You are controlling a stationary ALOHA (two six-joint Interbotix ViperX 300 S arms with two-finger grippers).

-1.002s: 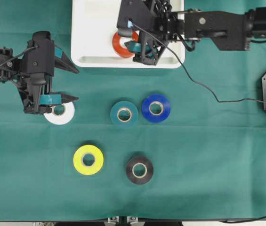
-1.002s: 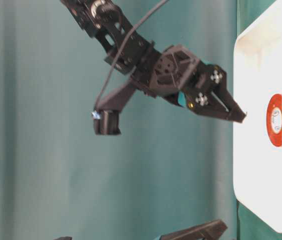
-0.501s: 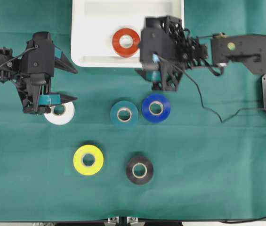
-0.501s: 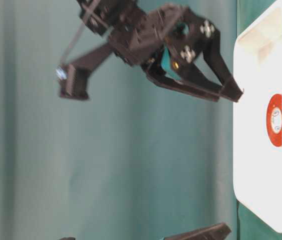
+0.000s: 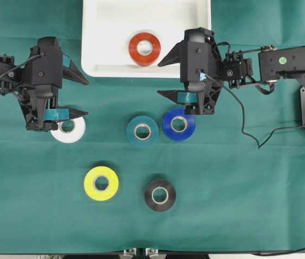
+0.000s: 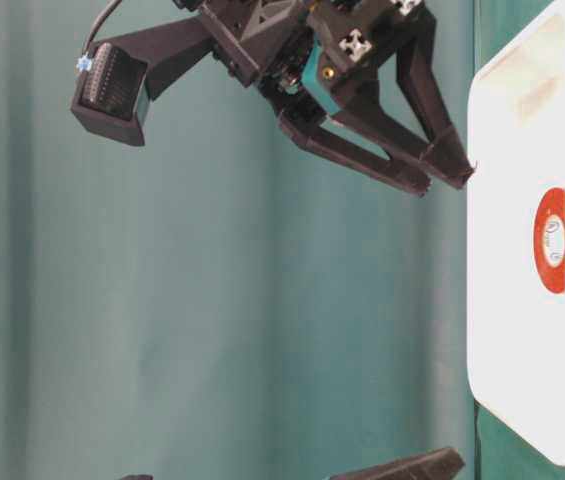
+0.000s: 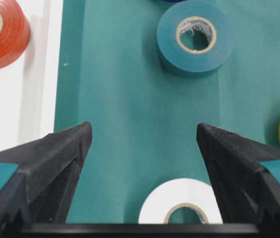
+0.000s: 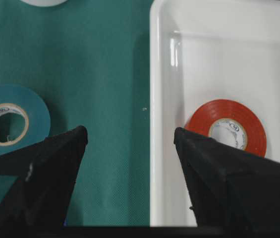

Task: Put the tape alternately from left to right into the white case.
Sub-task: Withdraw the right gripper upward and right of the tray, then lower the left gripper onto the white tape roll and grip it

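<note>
Inside the white case (image 5: 103, 59) one red roll (image 5: 144, 48) is already placed. Both the left gripper (image 5: 78, 97) and right gripper (image 5: 165, 78) are held wide and empty. Next, the white roll (image 5: 68, 129), directly beneath the left gripper, is judged due for grasping.

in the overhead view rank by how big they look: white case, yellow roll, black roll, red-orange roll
1. white case, by far the largest.
2. yellow roll, slightly wider than the other two.
3. black roll and red-orange roll: they look about alike, so no ranking between them.
</note>
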